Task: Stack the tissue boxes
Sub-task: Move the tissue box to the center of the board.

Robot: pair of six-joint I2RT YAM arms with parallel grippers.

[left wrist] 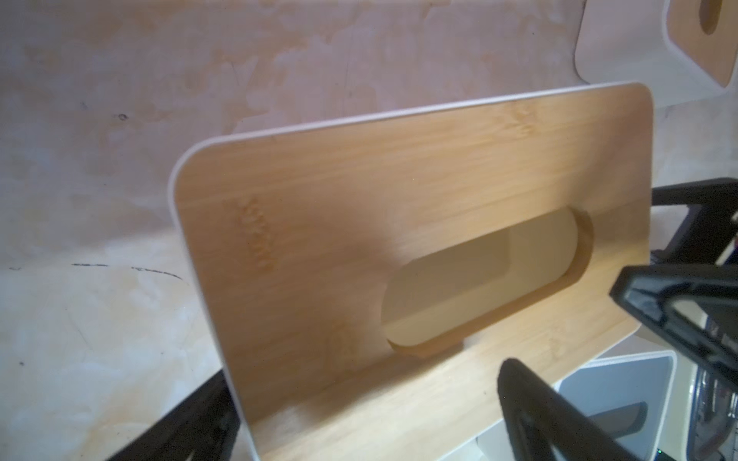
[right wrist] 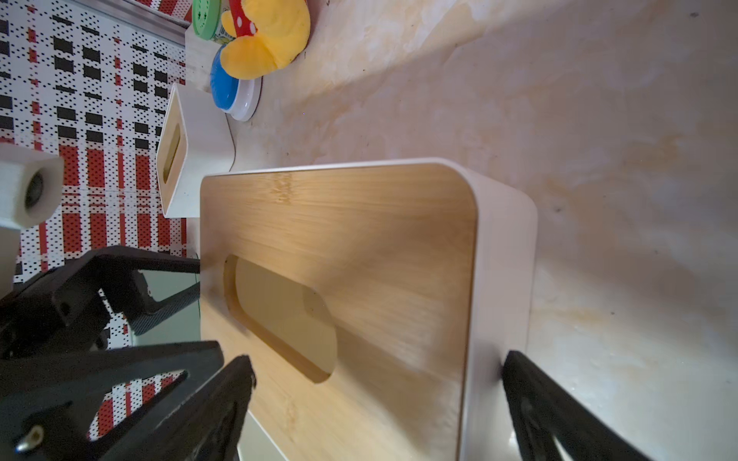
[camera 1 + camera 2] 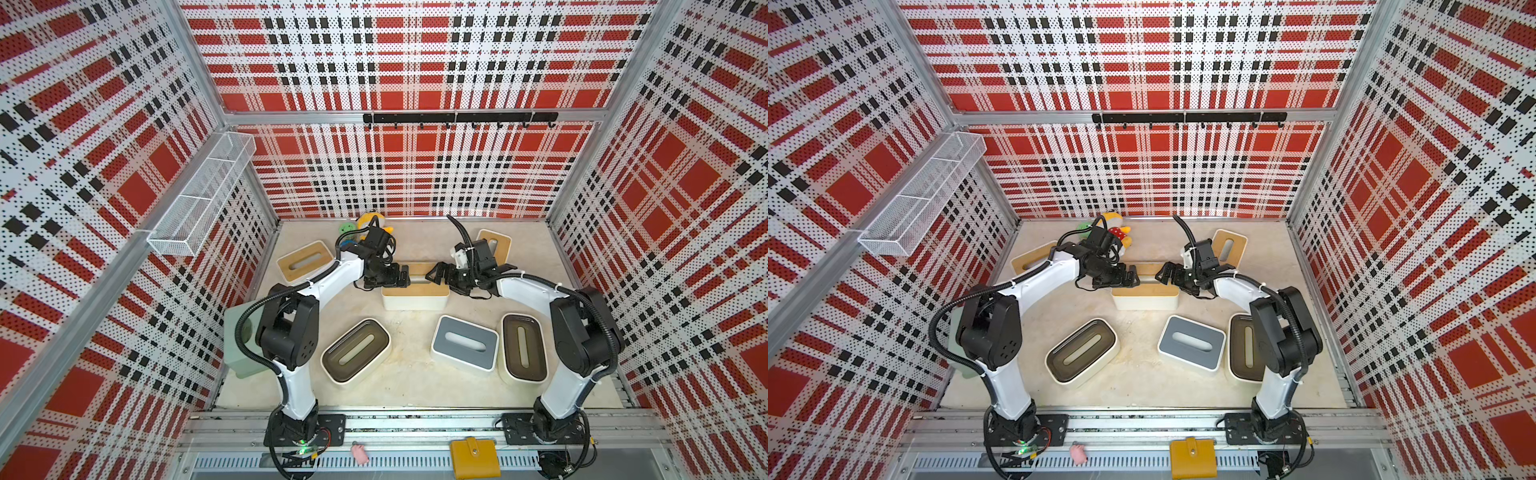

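Observation:
A white tissue box with a bamboo lid [image 3: 415,297] stands mid-table, its lid filling both wrist views [image 1: 399,207] [image 2: 359,239]. My left gripper [image 3: 402,276] [image 1: 359,375] is at its left end and my right gripper [image 3: 436,273] [image 2: 379,357] at its right end. Both are open wide, each with one finger outside the box's end wall and the other over its lid. One right finger [image 2: 531,399] sits against the white wall. I cannot tell whether the box is pinched. Other tissue boxes lie around: bamboo-lidded [image 3: 305,262] [image 3: 494,243], dark-lidded [image 3: 355,351] [image 3: 523,347], grey-lidded [image 3: 464,343], pale green [image 3: 241,345].
A yellow plush toy [image 3: 372,220], a green disc [image 3: 347,227] and a blue disc [image 2: 223,86] sit by the back wall. A yellow wallet [image 3: 475,457] lies on the front rail. A wire basket [image 3: 199,195] hangs on the left wall, a hook rail [image 3: 457,118] on the back.

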